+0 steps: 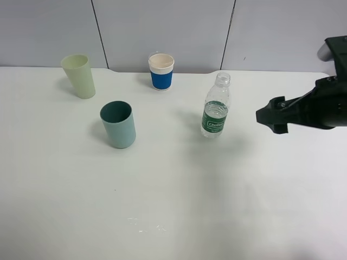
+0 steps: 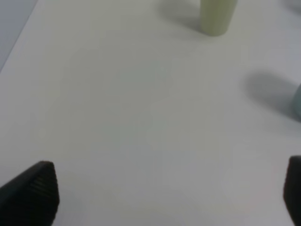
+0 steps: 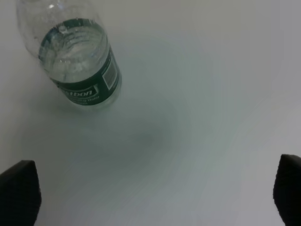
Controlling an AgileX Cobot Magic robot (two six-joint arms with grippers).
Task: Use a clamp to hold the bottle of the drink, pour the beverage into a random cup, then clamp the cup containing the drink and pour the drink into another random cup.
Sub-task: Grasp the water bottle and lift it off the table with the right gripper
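Observation:
A clear plastic bottle (image 1: pixel 216 106) with a green label stands upright and uncapped on the white table, right of centre; it also shows in the right wrist view (image 3: pixel 75 56). A teal cup (image 1: pixel 118 124), a pale green cup (image 1: pixel 79 76) and a blue-sleeved paper cup (image 1: pixel 161 71) stand to its left. My right gripper (image 1: pixel 271 116) is open and empty, a short way right of the bottle; its fingertips (image 3: pixel 19 193) show wide apart. My left gripper (image 2: pixel 169 197) is open over bare table, out of the exterior view; the pale green cup (image 2: pixel 216 16) lies ahead of it.
The white table (image 1: pixel 179 206) ends at a grey panelled wall (image 1: pixel 162 27) behind the cups. A few small wet spots (image 1: pixel 146 226) lie near the front. The teal cup's edge (image 2: pixel 297 101) shows at the border of the left wrist view.

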